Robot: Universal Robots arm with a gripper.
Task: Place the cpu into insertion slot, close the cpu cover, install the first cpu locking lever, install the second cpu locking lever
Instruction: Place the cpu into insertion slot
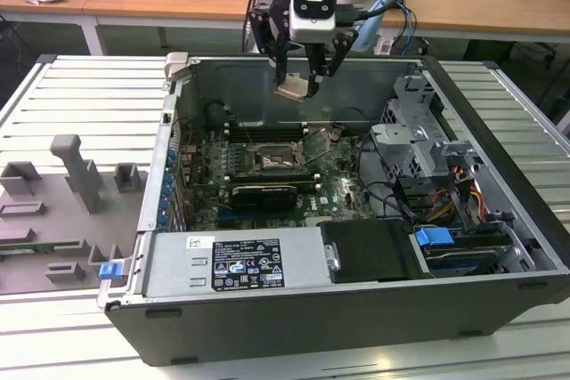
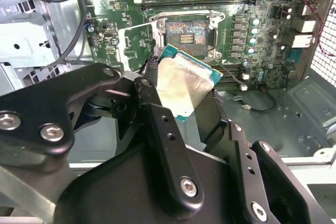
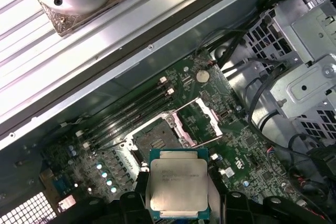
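Exterior view shows the pincer (image 1: pixel 297 80) clamped on the cpu (image 1: pixel 291 89), at twelve o'clock from the empty insertion slot (image 1: pixel 274 163), so I judge every step remains.

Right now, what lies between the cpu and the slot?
Nothing. In the exterior view the cpu, held in the pincer, hangs above the open slot, and only bare air is between them.

Light: bright, even, from overhead. Shadow: interior of the computer case (image 1: pixel 356 318) dimmer, darkest under its walls. Glare: mottled sheen on the cpu (image 2: pixel 181 87) held in my jaws. Focus: my jaws soft in the second wrist view.
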